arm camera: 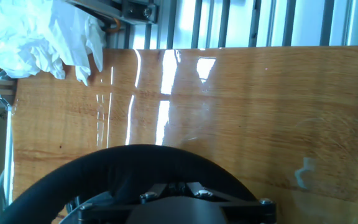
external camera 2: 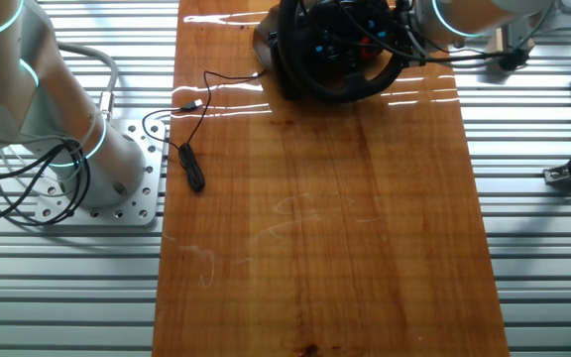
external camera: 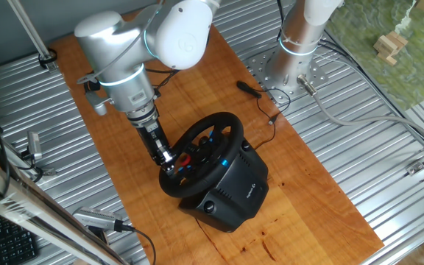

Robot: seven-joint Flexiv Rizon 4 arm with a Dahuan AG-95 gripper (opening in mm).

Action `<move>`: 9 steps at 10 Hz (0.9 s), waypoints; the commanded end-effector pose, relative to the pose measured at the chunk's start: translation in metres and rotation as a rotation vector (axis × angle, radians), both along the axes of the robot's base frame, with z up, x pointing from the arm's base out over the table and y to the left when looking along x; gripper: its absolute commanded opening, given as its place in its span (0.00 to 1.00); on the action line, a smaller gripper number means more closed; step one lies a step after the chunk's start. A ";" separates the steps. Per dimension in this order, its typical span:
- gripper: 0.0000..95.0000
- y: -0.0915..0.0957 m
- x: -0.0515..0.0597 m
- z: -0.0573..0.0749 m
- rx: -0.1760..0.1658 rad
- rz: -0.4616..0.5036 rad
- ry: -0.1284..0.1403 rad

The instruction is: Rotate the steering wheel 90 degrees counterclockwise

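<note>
The black steering wheel (external camera: 213,125) stands tilted on its boxy black base (external camera: 234,193) near the front of the wooden board. Red and blue hub buttons show between the spokes. My gripper (external camera: 169,166) is at the rim's lower left part, fingers closed around the thick rim. In the other fixed view the wheel (external camera 2: 337,91) is at the far top edge, with my gripper (external camera 2: 400,42) on its right side. In the hand view the rim (arm camera: 135,163) arcs across the bottom, right at my gripper (arm camera: 178,185), and hides the fingertips.
A black cable with a plug (external camera: 250,88) lies on the wooden board (external camera: 300,191) behind the wheel, also in the other fixed view (external camera 2: 194,171). The arm's metal mounting plate (external camera 2: 117,193) sits beside the board. Crumpled white material (arm camera: 42,34) lies past the board's edge.
</note>
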State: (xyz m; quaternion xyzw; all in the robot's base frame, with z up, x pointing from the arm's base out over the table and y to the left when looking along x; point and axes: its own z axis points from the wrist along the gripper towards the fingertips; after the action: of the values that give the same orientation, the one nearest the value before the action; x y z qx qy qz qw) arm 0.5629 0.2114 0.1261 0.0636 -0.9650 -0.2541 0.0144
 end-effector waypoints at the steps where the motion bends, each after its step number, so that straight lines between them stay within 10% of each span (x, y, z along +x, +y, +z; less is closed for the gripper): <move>1: 0.00 0.002 0.001 0.002 0.001 -0.003 0.003; 9: 0.00 0.011 0.002 0.009 0.003 -0.019 0.008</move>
State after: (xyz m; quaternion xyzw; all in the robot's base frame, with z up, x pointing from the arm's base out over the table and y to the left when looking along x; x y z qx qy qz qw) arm 0.5652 0.2239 0.1361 0.0524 -0.9652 -0.2556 0.0155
